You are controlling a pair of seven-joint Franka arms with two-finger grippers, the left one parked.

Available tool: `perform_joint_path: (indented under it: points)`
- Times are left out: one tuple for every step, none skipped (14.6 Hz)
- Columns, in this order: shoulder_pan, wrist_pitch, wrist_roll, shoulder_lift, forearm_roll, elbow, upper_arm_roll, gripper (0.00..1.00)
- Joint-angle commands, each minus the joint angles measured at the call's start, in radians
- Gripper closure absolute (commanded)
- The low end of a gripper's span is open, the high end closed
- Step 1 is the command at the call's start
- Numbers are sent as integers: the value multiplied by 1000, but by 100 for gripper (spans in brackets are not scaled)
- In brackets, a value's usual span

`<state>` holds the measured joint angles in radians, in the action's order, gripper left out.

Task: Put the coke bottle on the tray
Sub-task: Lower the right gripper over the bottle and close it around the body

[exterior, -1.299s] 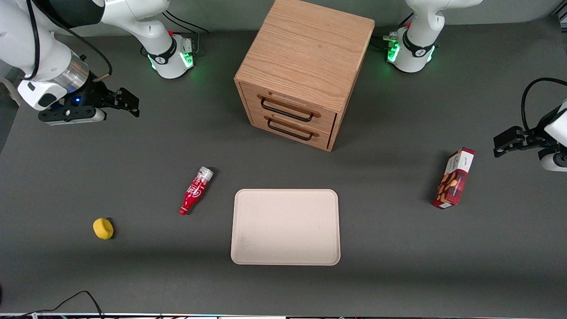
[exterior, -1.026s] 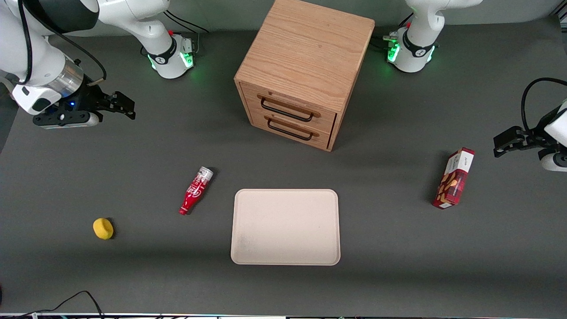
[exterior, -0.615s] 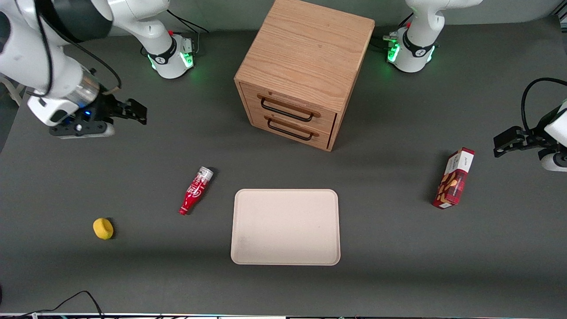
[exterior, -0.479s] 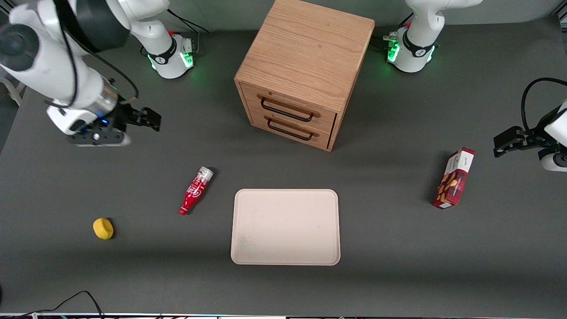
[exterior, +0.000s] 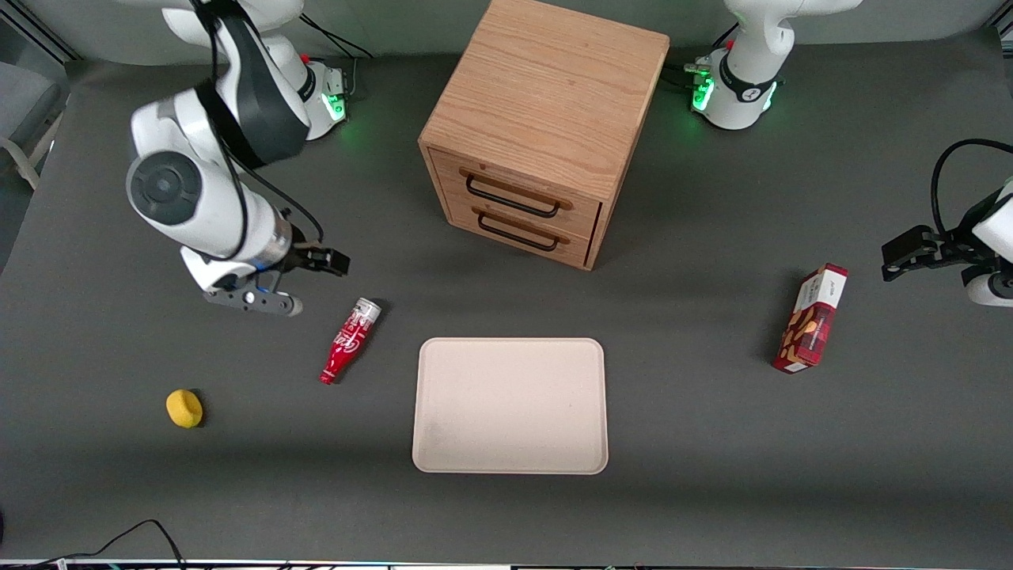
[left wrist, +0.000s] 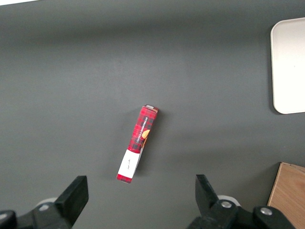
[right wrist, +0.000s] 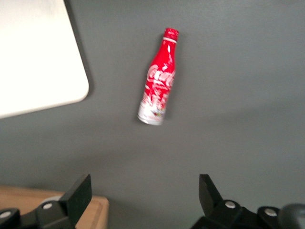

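The coke bottle [exterior: 348, 342] is a slim red bottle with white script. It lies on its side on the dark table, its silver base pointing away from the front camera and its neck toward it. It also shows in the right wrist view [right wrist: 158, 90]. The beige tray [exterior: 510, 405] lies flat beside the bottle, toward the parked arm's end, with nothing on it; one rounded corner shows in the right wrist view [right wrist: 33, 57]. My right gripper [exterior: 320, 262] hangs above the table just farther from the front camera than the bottle's base. It is open and empty [right wrist: 145, 188].
A wooden two-drawer cabinet [exterior: 546, 119] stands farther from the front camera than the tray. A small yellow object [exterior: 184, 408] lies toward the working arm's end. A red snack box [exterior: 811, 318] lies toward the parked arm's end; it also shows in the left wrist view [left wrist: 138, 143].
The right arm has swung in from the working arm's end of the table and come nearer the front camera, close to the bottle's base. The bottle and tray have not moved.
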<state>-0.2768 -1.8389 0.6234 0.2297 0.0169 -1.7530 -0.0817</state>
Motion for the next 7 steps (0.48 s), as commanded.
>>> perform_joint_path:
  points:
    - [-2, -165, 130, 40, 6, -66, -9, 0]
    - [-2, -245, 133, 39, 6, -122, -9, 0]
    - [1, -310, 139, 39, 6, -169, -9, 0]
    - [1, -369, 163, 46, 2, -206, -9, 0]
    - [4, -425, 180, 60, -12, -232, -9, 0]
    - [4, -469, 199, 78, -20, -252, -9, 0]
    - [7, -515, 220, 100, -32, -269, -9, 0]
